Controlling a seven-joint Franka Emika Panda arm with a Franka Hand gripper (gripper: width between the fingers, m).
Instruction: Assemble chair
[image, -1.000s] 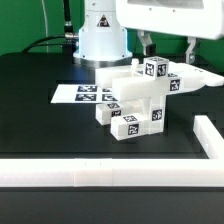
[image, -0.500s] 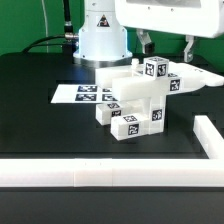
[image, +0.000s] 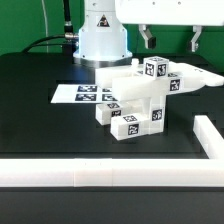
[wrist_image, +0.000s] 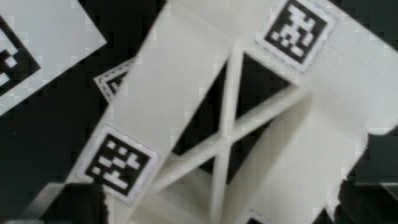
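The partly built white chair (image: 140, 95) stands on the black table, several tagged blocks stacked with a flat piece sticking out toward the exterior view's right. My gripper (image: 171, 40) hangs above it, open and empty. Its two dark fingers (image: 148, 40) are spread wide and clear of the chair's top. In the wrist view the chair (wrist_image: 249, 120) fills the picture, with white slats and several marker tags. The dark fingertips (wrist_image: 63, 205) show only at the picture's lower corners, with nothing between them.
The marker board (image: 82, 93) lies flat behind the chair toward the exterior view's left. A white rail (image: 100, 172) runs along the table's front and turns up the exterior view's right side (image: 207, 135). The robot's base (image: 100, 40) stands at the back.
My gripper has risen a little above the chair, its fingers still spread. The chair has not moved.
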